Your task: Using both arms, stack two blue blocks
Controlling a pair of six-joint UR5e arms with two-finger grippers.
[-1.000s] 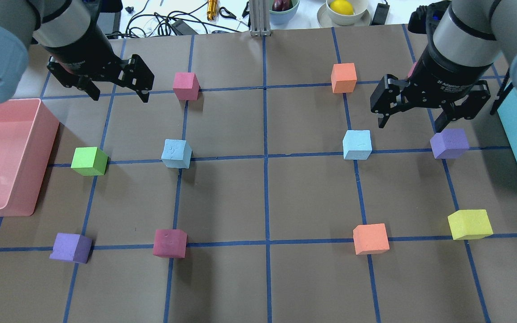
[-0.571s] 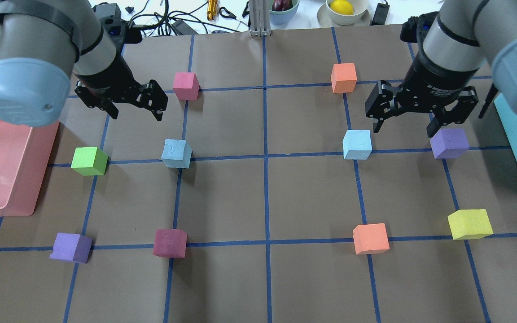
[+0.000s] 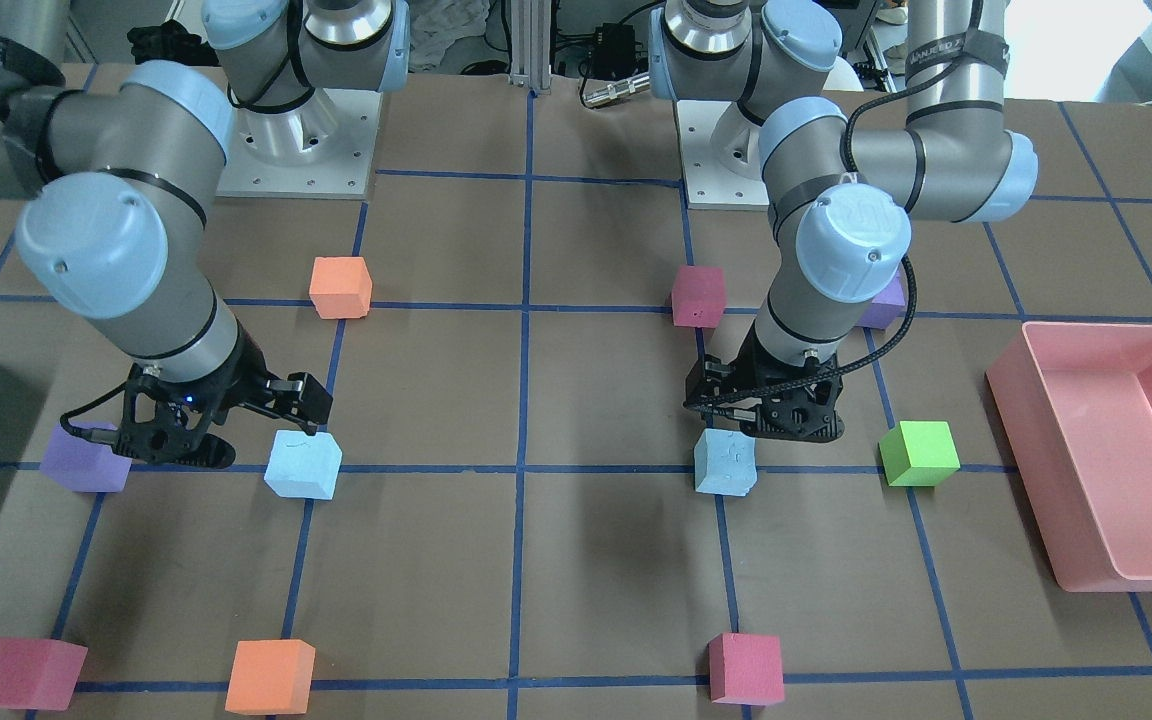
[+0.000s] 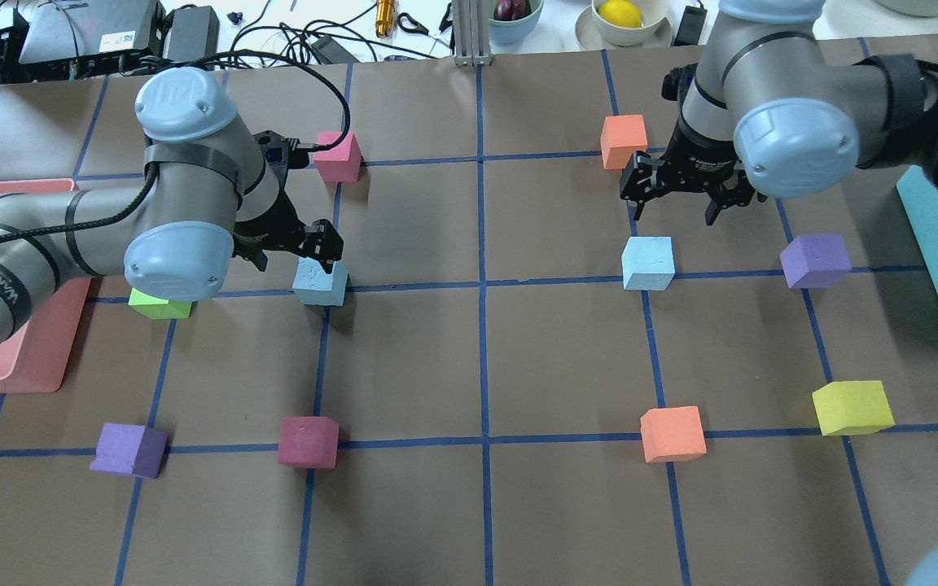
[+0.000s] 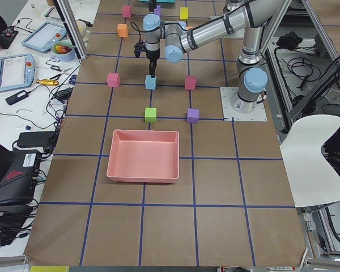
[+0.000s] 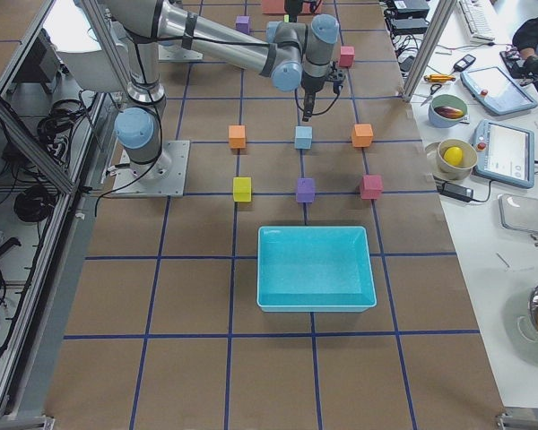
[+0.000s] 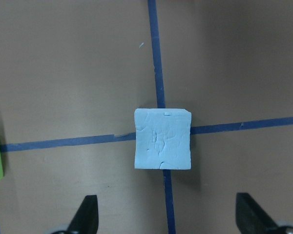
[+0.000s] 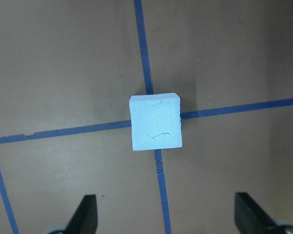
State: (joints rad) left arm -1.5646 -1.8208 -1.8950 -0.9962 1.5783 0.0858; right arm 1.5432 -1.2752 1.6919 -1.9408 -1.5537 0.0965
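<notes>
1. The left arm [image 4: 192,195] has made the biggest move. A second ago it hung much higher above nearly the same spot. Now it has come down over the left blue block [image 4: 320,282].
2. The right arm [image 4: 795,146] has swung inward, from above the purple cube [image 4: 816,260] towards the right blue block [image 4: 648,263].
3. The left hand [image 3: 764,412] hovers low over its block with fingers wide apart and touches nothing. In the left wrist view the block sits centred between the two fingertips.
4. The right hand [image 4: 675,203] is also spread wide and empty. It looks higher than the left one. Its block is centred in the right wrist view too.
5. Neither blue block has moved. Each rests on the desk at its own tape crossing, well apart on either side of the centre line.
6. My reading is that the approach is nearly done and no grasp has begun. Both hands need to descend and close next, and all the stacking is still to do.
</notes>
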